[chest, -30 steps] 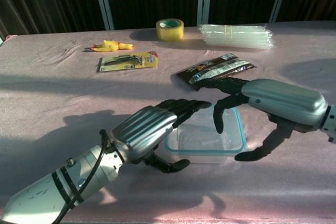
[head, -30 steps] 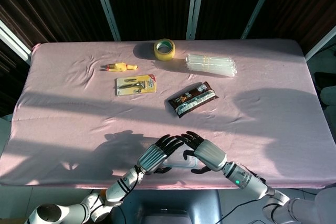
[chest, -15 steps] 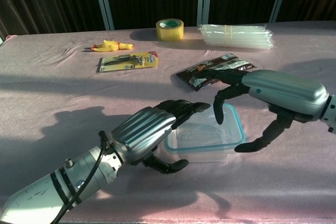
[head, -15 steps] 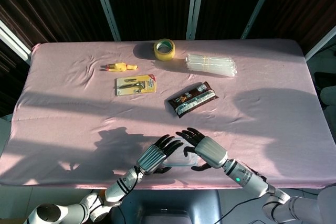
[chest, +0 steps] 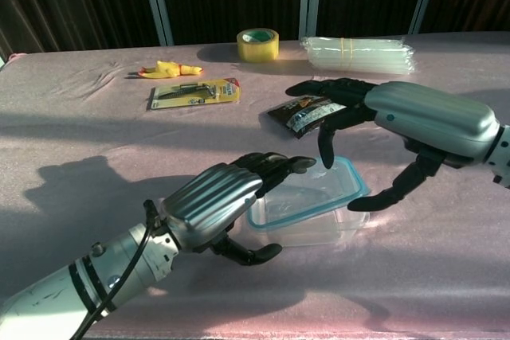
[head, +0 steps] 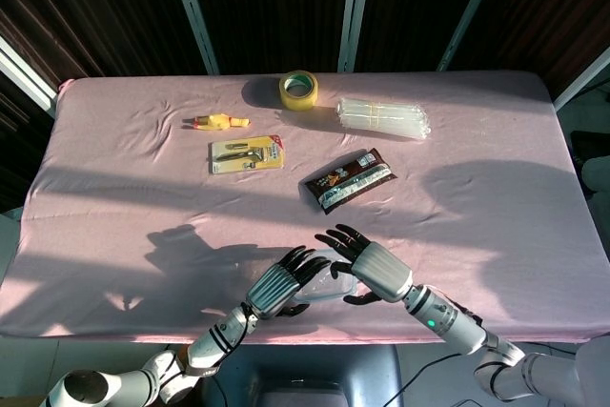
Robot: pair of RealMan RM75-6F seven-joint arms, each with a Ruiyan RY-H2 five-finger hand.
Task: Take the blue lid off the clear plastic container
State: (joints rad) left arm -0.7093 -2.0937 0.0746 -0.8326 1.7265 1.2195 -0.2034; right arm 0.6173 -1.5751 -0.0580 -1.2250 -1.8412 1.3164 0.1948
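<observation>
The left hand [chest: 219, 209] grips the near left end of the clear plastic container [chest: 307, 212], its dark fingers curled over the rim and its thumb hooked below the wall. The right hand [chest: 398, 137] hangs over the container's far right end with its fingers spread and arched; one fingertip points down at the blue lid [chest: 339, 183] near its far right corner, and the thumb reaches low beside the right wall, and that hand holds up the lid's right end. The blue-rimmed lid is on the container, tilted with its right end raised. In the head view the container [head: 324, 285] lies at the near edge of the pink table [head: 114, 226], between the left hand [head: 276, 285] and the right hand [head: 367, 264]. Just beyond the right hand lies a dark snack packet [chest: 307, 111]. Further back on the left are a yellow carded razor pack [chest: 195, 93] and a small yellow toy [chest: 169, 69]. At the far edge stand a roll of yellow tape [chest: 257, 44] and, to its right, a bundle of clear sticks [chest: 358, 54] bound by a band.
</observation>
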